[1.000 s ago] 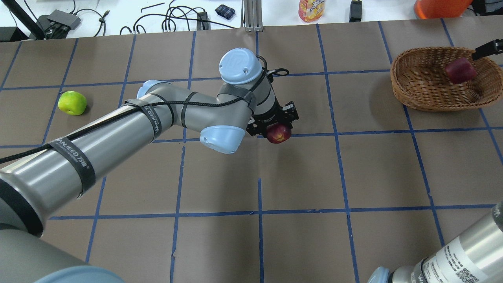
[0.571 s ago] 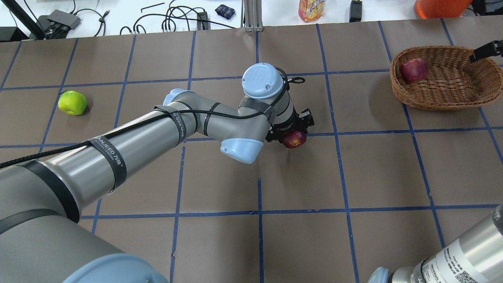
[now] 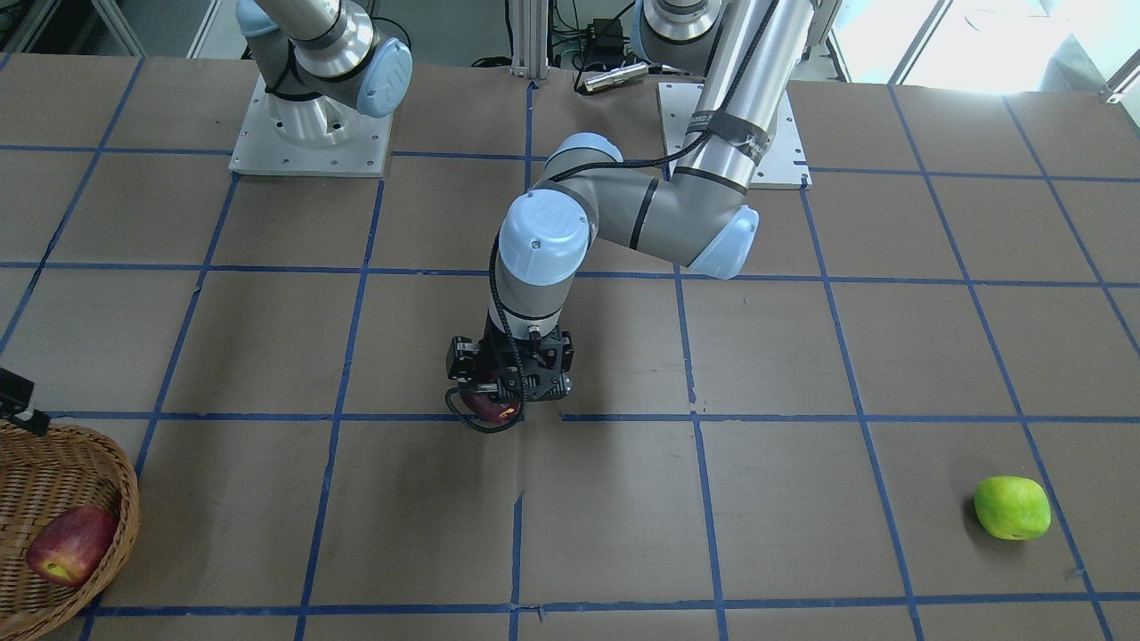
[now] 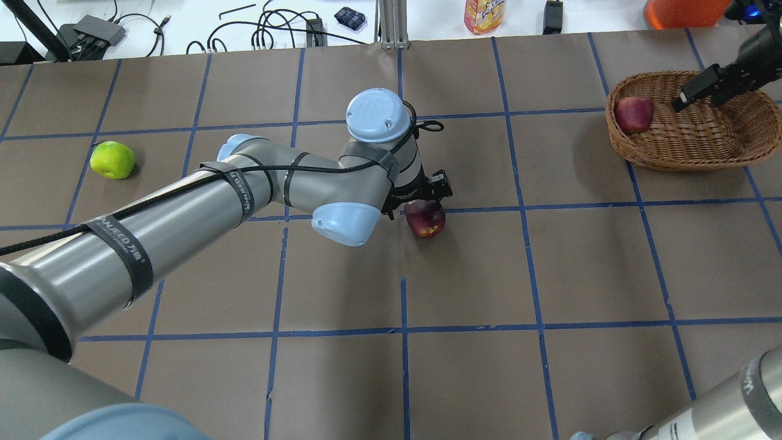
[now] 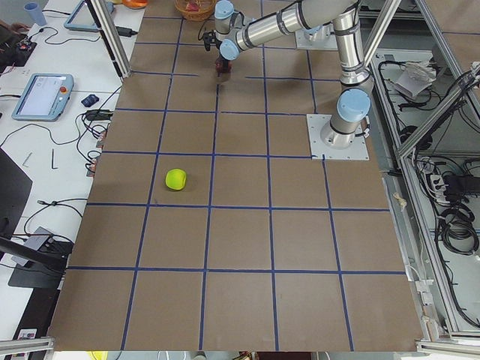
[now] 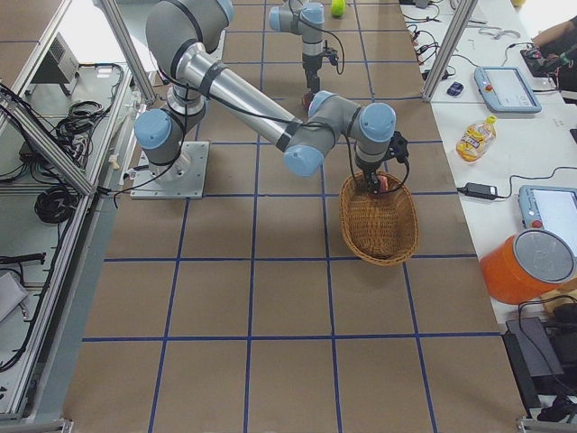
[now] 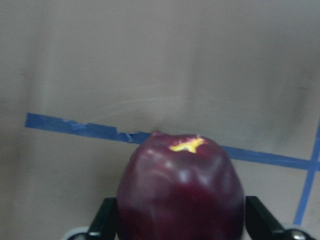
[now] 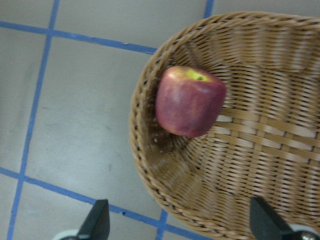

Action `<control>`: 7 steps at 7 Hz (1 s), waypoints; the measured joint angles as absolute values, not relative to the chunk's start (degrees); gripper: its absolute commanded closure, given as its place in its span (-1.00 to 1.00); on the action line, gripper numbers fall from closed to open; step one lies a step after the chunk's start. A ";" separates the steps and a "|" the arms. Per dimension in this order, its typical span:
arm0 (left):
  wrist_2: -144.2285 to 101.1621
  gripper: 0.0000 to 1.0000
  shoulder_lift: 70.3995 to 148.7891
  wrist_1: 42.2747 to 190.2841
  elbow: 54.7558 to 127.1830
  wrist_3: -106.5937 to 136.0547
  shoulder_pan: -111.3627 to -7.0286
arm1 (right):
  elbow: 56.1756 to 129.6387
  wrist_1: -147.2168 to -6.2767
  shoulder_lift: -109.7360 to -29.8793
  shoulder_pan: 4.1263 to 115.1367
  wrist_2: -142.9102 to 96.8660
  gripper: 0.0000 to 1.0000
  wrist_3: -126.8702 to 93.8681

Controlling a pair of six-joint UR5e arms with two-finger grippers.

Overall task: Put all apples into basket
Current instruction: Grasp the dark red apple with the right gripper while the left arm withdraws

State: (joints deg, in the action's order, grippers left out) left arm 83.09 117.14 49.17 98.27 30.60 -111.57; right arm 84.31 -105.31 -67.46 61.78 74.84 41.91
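Observation:
My left gripper [image 4: 421, 201] is open around the dark maroon apple [image 4: 426, 218], low over a blue tape line near the table's middle. In the left wrist view the apple [image 7: 181, 185] fills the space between both fingers [image 7: 102, 225]. The red apple [image 4: 633, 114] lies inside the wicker basket [image 4: 690, 146] at its left end, also seen in the right wrist view [image 8: 190, 100]. My right gripper [image 4: 702, 91] hangs open and empty over the basket [image 8: 165, 200]. The lime green apple [image 4: 112, 159] sits alone on the table at the far left [image 3: 1012, 507].
A juice bottle [image 4: 484, 15], an orange container [image 4: 678, 12] and cables lie on the white bench beyond the table's far edge. The arm bases [image 3: 307, 133] stand at the robot's side. The left arm's forearm [image 4: 183, 208] spans the left half.
The red apple rolled to the basket's left end. My left gripper swung right, then back left, with the maroon apple. My right gripper came into view over the basket.

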 measured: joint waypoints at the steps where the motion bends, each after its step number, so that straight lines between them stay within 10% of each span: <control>1: 84.46 -1.00 114.67 51.70 98.32 27.79 -109.39 | 85.99 -104.04 -68.76 66.44 75.30 -1.00 35.97; 7: 90.66 -1.00 96.75 75.71 98.57 -11.44 -84.50 | 99.64 -121.08 -70.55 98.02 79.21 -1.00 4.03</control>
